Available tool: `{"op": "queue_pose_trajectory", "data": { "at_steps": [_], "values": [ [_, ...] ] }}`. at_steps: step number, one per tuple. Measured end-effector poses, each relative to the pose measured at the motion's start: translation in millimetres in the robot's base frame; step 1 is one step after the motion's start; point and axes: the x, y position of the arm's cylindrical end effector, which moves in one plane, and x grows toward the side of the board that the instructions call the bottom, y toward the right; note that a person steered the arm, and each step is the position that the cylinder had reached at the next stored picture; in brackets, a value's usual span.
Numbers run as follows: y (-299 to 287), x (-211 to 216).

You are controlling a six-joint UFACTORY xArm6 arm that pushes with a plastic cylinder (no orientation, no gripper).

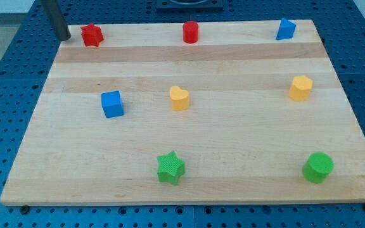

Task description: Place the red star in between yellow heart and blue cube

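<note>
The red star (92, 35) lies near the top left corner of the wooden board (233, 145). My tip (63, 37) is just to the left of the red star, a small gap apart. The blue cube (112, 104) sits left of centre. The yellow heart (179, 98) lies to the right of the blue cube, near the board's middle, with a gap between them.
A red cylinder (191, 31) stands at the top middle. A blue block (286, 29) is at the top right. A yellow block (300, 87) is at the right. A green star (170, 168) and a green cylinder (318, 167) lie near the bottom.
</note>
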Motion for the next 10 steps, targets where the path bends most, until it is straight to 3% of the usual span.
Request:
{"op": "queue_pose_trajectory", "data": {
  "at_steps": [2,5,7,10],
  "values": [
    [49.8,-8.9],
    [68.4,60.8],
    [144.1,59.9],
    [201.1,31.4]
  ]
}}
